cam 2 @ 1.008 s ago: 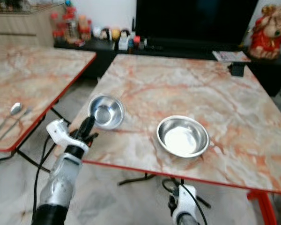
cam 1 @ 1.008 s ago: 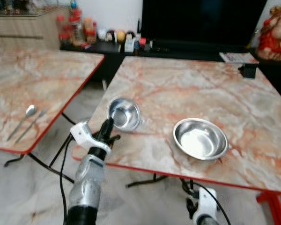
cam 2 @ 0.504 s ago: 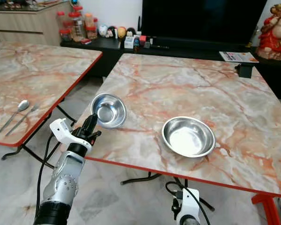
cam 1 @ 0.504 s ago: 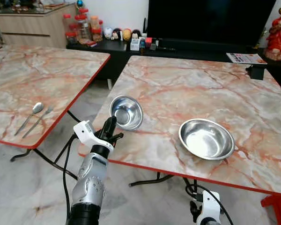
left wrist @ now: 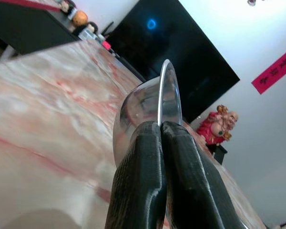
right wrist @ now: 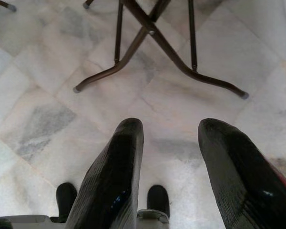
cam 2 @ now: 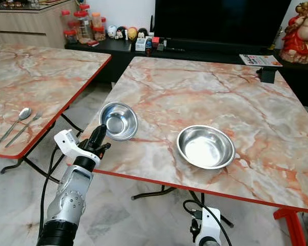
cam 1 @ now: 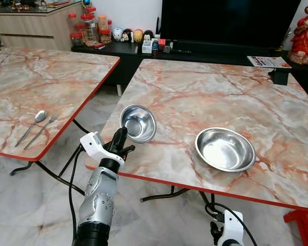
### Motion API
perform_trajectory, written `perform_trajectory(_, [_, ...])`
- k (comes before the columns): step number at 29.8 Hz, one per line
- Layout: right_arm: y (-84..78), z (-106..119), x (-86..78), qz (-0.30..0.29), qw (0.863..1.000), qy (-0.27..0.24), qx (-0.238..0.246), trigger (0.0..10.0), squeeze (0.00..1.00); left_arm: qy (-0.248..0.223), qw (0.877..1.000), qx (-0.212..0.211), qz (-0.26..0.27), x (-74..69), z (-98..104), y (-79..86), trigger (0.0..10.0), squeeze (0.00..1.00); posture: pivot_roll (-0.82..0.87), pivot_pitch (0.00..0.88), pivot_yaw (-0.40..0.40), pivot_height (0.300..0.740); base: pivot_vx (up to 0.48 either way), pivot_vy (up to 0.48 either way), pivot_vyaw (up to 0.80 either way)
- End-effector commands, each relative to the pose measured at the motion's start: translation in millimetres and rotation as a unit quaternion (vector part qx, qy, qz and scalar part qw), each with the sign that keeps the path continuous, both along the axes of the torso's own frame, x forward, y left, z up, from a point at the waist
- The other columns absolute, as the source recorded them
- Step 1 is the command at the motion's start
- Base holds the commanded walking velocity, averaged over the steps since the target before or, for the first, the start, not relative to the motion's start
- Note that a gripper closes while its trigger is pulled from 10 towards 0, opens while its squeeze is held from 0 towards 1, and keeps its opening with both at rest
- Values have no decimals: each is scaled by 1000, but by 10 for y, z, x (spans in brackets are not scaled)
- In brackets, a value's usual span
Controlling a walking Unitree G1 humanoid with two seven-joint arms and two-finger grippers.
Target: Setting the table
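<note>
At the near table (cam 1: 195,97) edge, your left claw (cam 1: 120,137) pinches the small bowl (cam 1: 138,122) by its rim, tilted; level it before setting down. Right claw (right wrist: 169,167) hangs open, empty.

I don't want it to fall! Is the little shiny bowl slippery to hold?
Probably. The small steel bowl looks smooth and polished, and the left end effector pinches only its thin rim, so it might slip or swing. It looks stiff and probably light.

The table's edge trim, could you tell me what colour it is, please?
Red, running along the marble-patterned table; the left eye view shows it best.
</note>
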State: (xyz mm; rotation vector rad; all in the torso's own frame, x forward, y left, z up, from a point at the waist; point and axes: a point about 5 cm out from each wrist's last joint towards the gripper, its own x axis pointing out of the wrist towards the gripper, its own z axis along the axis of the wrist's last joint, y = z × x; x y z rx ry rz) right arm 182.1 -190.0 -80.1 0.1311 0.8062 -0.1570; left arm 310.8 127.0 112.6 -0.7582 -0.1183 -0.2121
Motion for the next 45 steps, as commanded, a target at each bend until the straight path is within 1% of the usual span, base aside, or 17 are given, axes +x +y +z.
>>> perform_trajectory(1, [-19,-1,-6,-2,1000,2,-2,10000,0,-9,1000,-3,0,5,46,-15,10000,0,21,0,-18,740,0,-255,0])
perform_trajectory(6, [-12,-11,-14,-7,1000,9,7,10000,0,-9,1000,-4,1,4,47,-8,10000,0,21,0,-18,740,0,-253,-455])
perform_trajectory(9, [-19,-11,-15,-3,1000,10,1,10000,0,-9,1000,-4,1,2,44,-8,10000,0,21,0,-17,740,0,-247,-731])
perform_trajectory(19, [-25,-18,-37,0,1000,10,-4,10000,0,-13,1000,-6,3,10,60,9,10000,0,21,0,-13,740,0,-252,0])
perform_trajectory(23, [-16,-18,-33,2,1000,11,-3,10000,0,-29,999,-24,18,30,155,64,10000,0,26,0,-15,740,0,-247,0])
perform_trajectory(44, [-16,-18,-33,2,1000,11,-4,10000,0,-28,999,-26,18,29,158,67,10000,0,26,0,-15,740,0,-247,0])
perform_trajectory(45, [-8,-20,-35,1,1000,11,-2,10000,0,-43,998,-37,9,29,251,33,10000,0,23,0,-8,740,0,-247,0])
